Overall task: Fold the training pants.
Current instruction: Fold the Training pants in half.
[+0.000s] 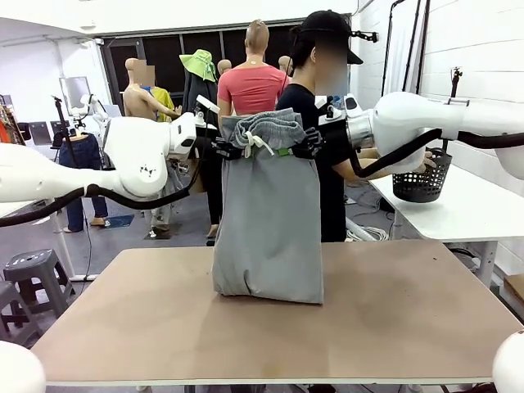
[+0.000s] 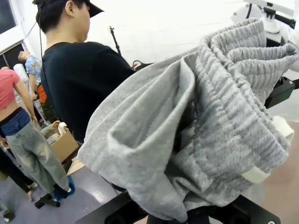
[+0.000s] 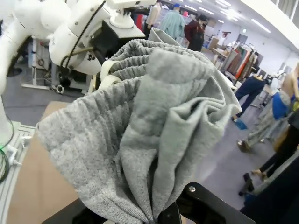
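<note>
the training pants [image 1: 268, 221] hang upright above the desk [image 1: 393, 319], lifted by their gathered waistband, with the lower end flat and resting on the wood. the left pincer [image 1: 232, 150] is pinched tight on the waistband's left end, the right pincer [image 1: 304, 147] on its right end (the off-white drawstring [image 1: 259, 142] dangles between them). a person in a black shirt [image 1: 323, 123] stands just behind the cloth.

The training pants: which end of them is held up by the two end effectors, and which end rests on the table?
The waistband end of the training pants, with its drawstring, is held up by the left end effector and right end effector. The plain folded bottom rests on the table.
</note>
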`<state>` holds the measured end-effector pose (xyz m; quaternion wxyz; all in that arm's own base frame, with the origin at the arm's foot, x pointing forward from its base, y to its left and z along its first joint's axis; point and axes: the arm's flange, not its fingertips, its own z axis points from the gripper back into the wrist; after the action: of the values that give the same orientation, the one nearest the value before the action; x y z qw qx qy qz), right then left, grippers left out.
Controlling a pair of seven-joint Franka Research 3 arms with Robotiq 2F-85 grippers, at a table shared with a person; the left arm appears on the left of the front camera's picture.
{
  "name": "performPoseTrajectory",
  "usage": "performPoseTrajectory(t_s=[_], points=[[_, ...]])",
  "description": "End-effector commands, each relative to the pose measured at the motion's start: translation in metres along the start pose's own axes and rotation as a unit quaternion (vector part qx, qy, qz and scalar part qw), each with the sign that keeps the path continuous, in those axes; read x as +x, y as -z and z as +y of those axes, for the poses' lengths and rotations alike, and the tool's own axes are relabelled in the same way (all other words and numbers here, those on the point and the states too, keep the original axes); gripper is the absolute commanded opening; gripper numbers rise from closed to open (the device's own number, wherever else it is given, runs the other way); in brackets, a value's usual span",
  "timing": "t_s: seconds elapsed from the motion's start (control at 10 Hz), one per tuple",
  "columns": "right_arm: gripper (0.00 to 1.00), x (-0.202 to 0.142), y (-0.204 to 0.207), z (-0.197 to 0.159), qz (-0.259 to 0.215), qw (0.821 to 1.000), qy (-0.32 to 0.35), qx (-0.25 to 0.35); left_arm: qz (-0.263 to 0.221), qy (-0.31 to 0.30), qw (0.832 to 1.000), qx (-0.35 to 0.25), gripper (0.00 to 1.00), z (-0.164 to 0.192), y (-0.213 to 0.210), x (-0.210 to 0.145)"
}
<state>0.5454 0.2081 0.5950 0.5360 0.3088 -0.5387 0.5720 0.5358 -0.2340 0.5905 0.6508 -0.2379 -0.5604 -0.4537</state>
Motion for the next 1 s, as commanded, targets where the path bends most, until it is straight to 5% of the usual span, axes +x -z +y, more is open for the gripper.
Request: performPoseTrajectory(t_s=[0.0, 0.5, 0.9], points=[[0.0, 0.01, 0.009, -0.022, 0.029, 0.999, -0.028, -0.035, 0.023, -0.002, 0.999, 0.028, 0.0, 0.017, 0.022, 0.012], [0.0, 0.033, 0.021, -0.064, 0.07, 0.985, -0.117, -0.102, 0.026, 0.026, 0.994, 0.099, 0.0, 0.047, 0.032, 0.046], [0.0, 0.012, 0.029, -0.086, 0.092, 0.98, -0.126, -0.124, 0.043, 0.012, 0.992, 0.118, 0.0, 0.065, 0.051, 0.025]])
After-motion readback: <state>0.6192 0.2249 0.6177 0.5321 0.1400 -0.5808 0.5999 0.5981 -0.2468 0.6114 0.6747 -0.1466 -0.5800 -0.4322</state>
